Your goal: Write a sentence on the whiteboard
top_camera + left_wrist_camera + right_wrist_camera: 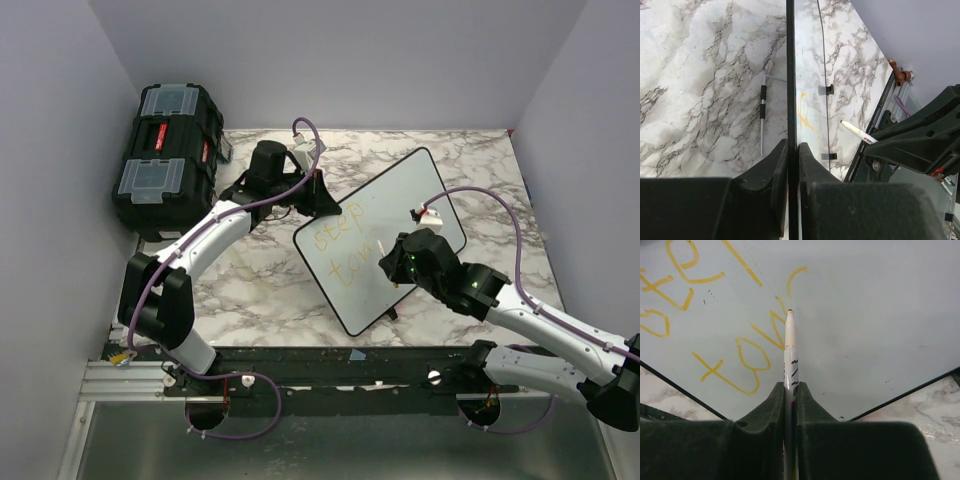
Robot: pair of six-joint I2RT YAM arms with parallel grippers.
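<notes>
The whiteboard point(410, 190) lies skewed on the marble table, its upper left edge raised. My left gripper point(322, 200) is shut on its black rim point(790, 75), one finger on each face point(793, 145). The sentence point(343, 250) is yellow-orange writing in two visible lines, "step" above "tow" point(735, 360). A stroke of it shows in the left wrist view point(804, 112). My right gripper point(397, 268) is shut on a white marker point(790, 350), with the jaws closed on its barrel point(790, 387). The marker tip is held clear of the board just right of the last letter. The marker also shows in the left wrist view point(857, 132).
A black toolbox point(165, 155) stands at the back left against the wall. Grey walls close in the left, back and right sides. A thin metal stand leg point(763, 105) lies behind the board. A black rail point(350, 362) runs along the table's near edge.
</notes>
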